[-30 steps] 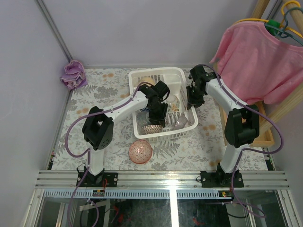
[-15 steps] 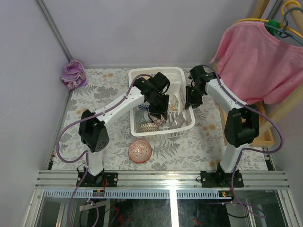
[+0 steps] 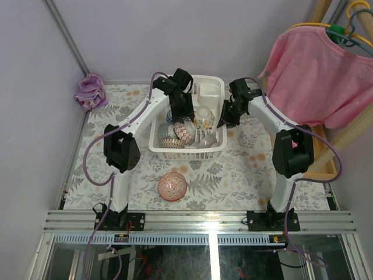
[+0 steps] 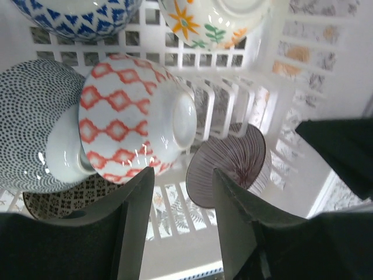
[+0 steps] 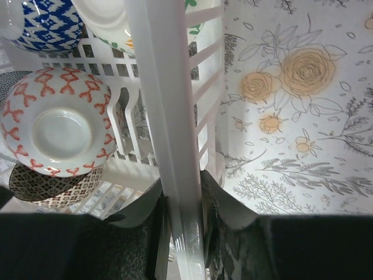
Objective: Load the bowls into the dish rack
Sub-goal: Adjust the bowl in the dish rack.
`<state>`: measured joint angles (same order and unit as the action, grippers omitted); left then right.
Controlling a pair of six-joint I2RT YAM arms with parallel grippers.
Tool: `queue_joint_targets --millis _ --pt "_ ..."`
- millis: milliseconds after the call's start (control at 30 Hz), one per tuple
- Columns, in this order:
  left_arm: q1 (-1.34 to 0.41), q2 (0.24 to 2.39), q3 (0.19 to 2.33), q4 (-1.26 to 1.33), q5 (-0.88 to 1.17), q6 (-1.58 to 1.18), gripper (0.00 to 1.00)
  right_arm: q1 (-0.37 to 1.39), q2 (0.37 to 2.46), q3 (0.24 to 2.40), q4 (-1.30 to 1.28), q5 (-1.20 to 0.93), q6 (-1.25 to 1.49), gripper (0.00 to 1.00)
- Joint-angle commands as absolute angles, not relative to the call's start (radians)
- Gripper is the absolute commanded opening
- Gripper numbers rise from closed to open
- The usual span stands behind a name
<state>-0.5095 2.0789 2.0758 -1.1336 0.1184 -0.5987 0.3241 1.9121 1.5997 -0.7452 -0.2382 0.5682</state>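
Left jaws hang over the dish rack (image 3: 185,153) in the top view, and the right jaws meet its right wall; from there I cannot tell how either pair stands. The white rack sits on the floral tabletop (image 3: 245,169) between the two arms, with several bowls inside. One red patterned bowl (image 3: 173,186) stands alone on the tabletop, near the rack's near wall but apart from it.

Seen from the left wrist, the left jaws are spread with nothing between them. Below them a red-diamond bowl (image 4: 137,119) lies on its side against a grey-dotted bowl (image 4: 29,116). A brown-striped bowl (image 4: 230,166) lies just beside it, with a blue-white bowl (image 4: 76,14) and an orange-flower bowl (image 4: 204,20) beyond.

Seen from the right wrist, the right jaws are pinching the rack's white wall, with bowls on one side and bare tabletop on the other.
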Motion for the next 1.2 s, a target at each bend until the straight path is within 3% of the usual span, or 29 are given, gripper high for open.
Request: queue_joint_targets --millis 0,400,633,1167 --pt "-0.483 2.13 2.158 -1.131 0.073 -0.61 0.45 0.328 1.995 1.574 -0.627 -0.155 0.7 0.08" --pt "-0.445 2.241 2.179 -0.948 0.151 -0.516 0.58 0.336 1.984 1.538 -0.627 -0.16 0.689 0.08" --pt "-0.442 2.281 2.155 -0.94 0.194 -0.499 0.54 0.337 1.987 1.549 -0.635 -0.166 0.683 0.08" --pt "-0.49 2.14 1.91 -0.862 0.242 -0.479 0.47 0.337 1.982 1.541 -0.638 -0.16 0.672 0.08"
